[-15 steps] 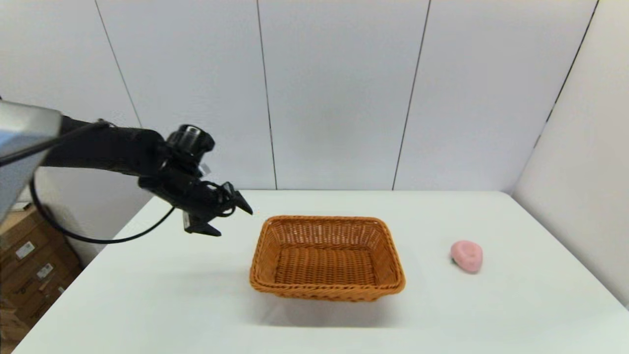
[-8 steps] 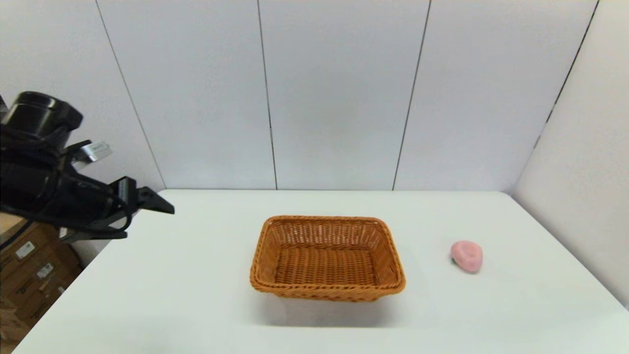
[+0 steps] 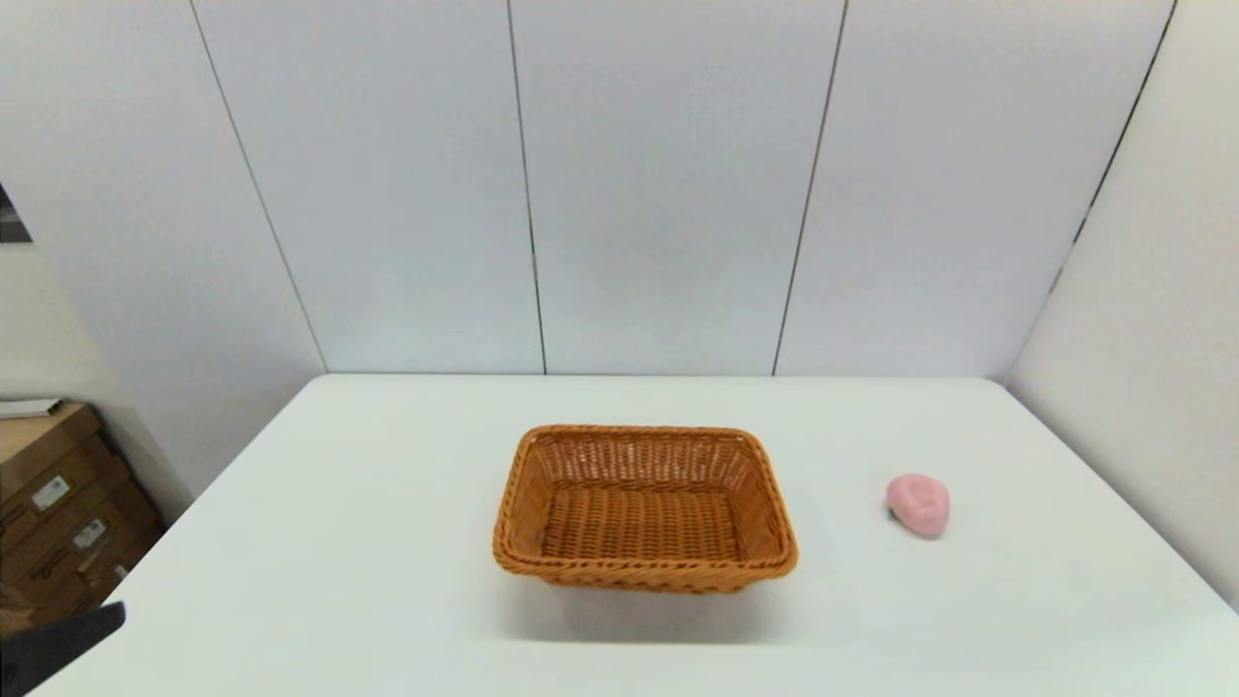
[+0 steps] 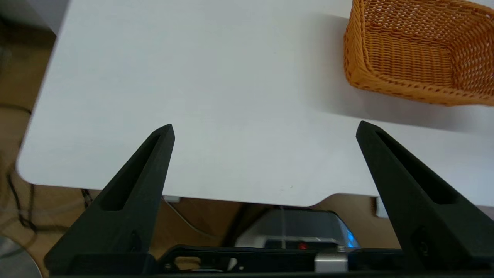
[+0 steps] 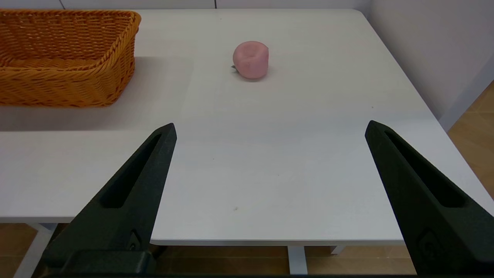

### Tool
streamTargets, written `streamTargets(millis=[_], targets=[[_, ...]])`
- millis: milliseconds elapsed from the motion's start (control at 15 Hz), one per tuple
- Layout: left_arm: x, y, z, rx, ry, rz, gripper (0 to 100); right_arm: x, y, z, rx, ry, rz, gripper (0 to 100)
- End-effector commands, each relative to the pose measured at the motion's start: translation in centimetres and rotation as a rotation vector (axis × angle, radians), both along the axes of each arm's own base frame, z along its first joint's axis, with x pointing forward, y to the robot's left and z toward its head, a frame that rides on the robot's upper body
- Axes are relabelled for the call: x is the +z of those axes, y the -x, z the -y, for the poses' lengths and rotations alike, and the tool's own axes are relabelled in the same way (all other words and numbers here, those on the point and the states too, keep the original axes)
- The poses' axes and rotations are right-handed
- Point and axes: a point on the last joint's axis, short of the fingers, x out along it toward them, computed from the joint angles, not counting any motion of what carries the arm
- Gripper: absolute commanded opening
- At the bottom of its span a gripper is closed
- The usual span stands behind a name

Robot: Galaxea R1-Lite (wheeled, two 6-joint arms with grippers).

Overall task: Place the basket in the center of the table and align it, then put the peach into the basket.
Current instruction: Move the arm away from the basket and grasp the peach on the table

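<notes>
The right gripper [image 5: 270,125] has its jaws spread wide and holds nothing; it hangs off the near edge of the table [image 5: 270,173], raised above the surface. Straight ahead of those jaws and well apart from them lies the peach [image 5: 251,60], its creased, dimpled end turned up and toward the gripper, a trace of green at its base on the basket side. It is too round to show a clear long axis. Ahead and off to the jaws' left sits the basket [image 5: 77,81], empty, apparently central and square to the table edges, its long axis running across the robot's front.

The left gripper [image 4: 264,127] is likewise wide open and empty, parked off the near left edge of the table, with the basket well ahead and to its right.

The basket step looks done; picking up the peach remains. The main risk is the fruit rolling: if one finger [image 5: 131,193] touches it first, or the approach comes in too low and nudges it, it may skid toward the table's right edge. An arm swinging over afterwards might clip the braided rim and knock the basket out of line.
</notes>
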Motion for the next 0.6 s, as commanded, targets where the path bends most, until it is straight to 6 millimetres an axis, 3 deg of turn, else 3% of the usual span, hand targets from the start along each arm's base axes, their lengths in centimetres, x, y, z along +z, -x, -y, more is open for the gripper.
streamTargets(millis=[67, 333, 600], targets=[[-5.6, 6.4, 0.2, -0.033, -0.126, 0.201, 100, 0.0, 0.0, 0.0, 0.000, 0.000, -0.001, 100], [-8.2, 6.2, -0.1, 0.050, -0.203, 0.280, 100, 0.0, 0.0, 0.0, 0.000, 0.000, -0.001, 100], [-11.6, 6.4, -0.1, -0.007, -0.312, 0.417, 100, 0.0, 0.0, 0.0, 0.000, 0.000, 0.000, 100]])
